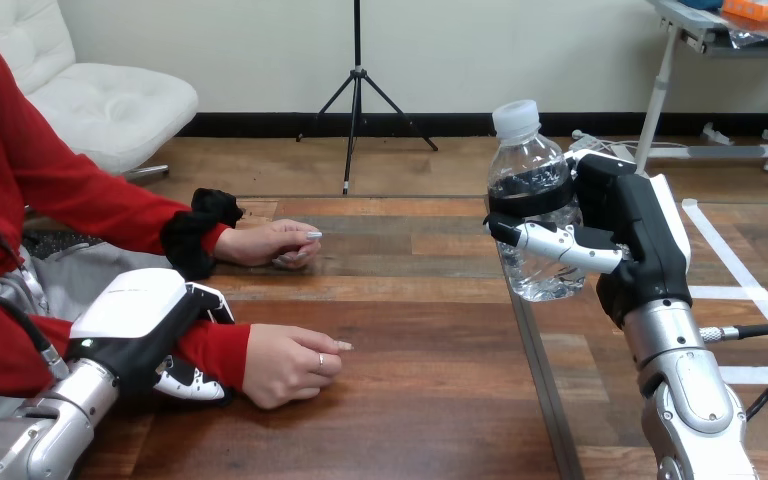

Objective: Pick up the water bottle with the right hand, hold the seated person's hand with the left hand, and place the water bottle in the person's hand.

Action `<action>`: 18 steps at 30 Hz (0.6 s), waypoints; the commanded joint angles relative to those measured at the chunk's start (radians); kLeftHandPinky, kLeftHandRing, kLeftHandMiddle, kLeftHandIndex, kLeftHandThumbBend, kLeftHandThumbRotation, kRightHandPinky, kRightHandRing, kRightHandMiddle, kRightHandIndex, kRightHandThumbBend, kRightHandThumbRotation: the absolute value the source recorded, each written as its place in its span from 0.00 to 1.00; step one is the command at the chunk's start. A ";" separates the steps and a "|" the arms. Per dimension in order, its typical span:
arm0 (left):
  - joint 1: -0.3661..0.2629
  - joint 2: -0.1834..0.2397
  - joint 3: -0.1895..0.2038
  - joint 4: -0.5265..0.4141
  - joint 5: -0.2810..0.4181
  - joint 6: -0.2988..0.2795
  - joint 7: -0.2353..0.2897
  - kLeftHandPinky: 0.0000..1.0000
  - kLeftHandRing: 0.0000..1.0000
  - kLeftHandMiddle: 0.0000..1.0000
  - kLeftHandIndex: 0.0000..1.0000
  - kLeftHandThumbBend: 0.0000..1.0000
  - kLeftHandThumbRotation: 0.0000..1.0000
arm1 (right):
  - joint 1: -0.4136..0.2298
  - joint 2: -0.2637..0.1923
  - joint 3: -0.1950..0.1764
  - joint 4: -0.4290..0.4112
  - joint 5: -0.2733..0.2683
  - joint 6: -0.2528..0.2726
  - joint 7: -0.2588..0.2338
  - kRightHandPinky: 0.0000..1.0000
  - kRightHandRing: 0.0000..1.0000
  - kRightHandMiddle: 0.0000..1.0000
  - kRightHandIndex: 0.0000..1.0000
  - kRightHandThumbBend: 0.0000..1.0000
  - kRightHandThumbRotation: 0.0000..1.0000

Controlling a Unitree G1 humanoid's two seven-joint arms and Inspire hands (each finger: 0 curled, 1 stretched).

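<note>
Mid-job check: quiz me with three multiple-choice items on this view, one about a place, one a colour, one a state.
1. Where is the water bottle? A. in the right hand B. standing on the table C. in the left hand
2. What colour is its cap? A. blue B. white C. red
3. How is the person's nearer hand? A. resting on the table, empty B. holding the bottle C. raised off the table
Answers: 1 A: the right hand's fingers curl round it. 2 B: the cap is white. 3 A: it lies on the table holding nothing.
</note>
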 commanded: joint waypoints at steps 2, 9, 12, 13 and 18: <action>-0.031 -0.050 -0.018 -0.044 -0.008 -0.016 -0.004 0.42 0.45 0.50 0.50 0.76 0.15 | -0.093 0.018 -0.015 -0.020 0.028 -0.017 0.001 0.03 0.07 0.14 0.18 0.63 0.00; -0.026 -0.049 -0.012 -0.057 -0.016 -0.018 -0.015 0.40 0.43 0.48 0.48 0.75 0.14 | -0.102 0.023 -0.016 0.004 0.040 -0.027 0.013 0.02 0.06 0.13 0.18 0.62 0.00; -0.024 -0.048 -0.010 -0.061 -0.020 -0.025 -0.016 0.40 0.42 0.47 0.47 0.76 0.13 | -0.106 0.023 -0.016 0.018 0.043 -0.034 0.015 0.02 0.06 0.13 0.18 0.62 0.00; -0.024 -0.047 -0.011 -0.062 -0.020 -0.025 -0.016 0.39 0.42 0.47 0.47 0.76 0.13 | -0.107 0.024 -0.016 0.021 0.043 -0.035 0.014 0.02 0.06 0.13 0.18 0.62 0.00; -0.021 -0.045 -0.010 -0.070 -0.024 -0.033 -0.013 0.38 0.41 0.46 0.45 0.76 0.11 | -0.112 0.027 -0.015 0.029 0.041 -0.037 0.011 0.02 0.06 0.13 0.18 0.63 0.00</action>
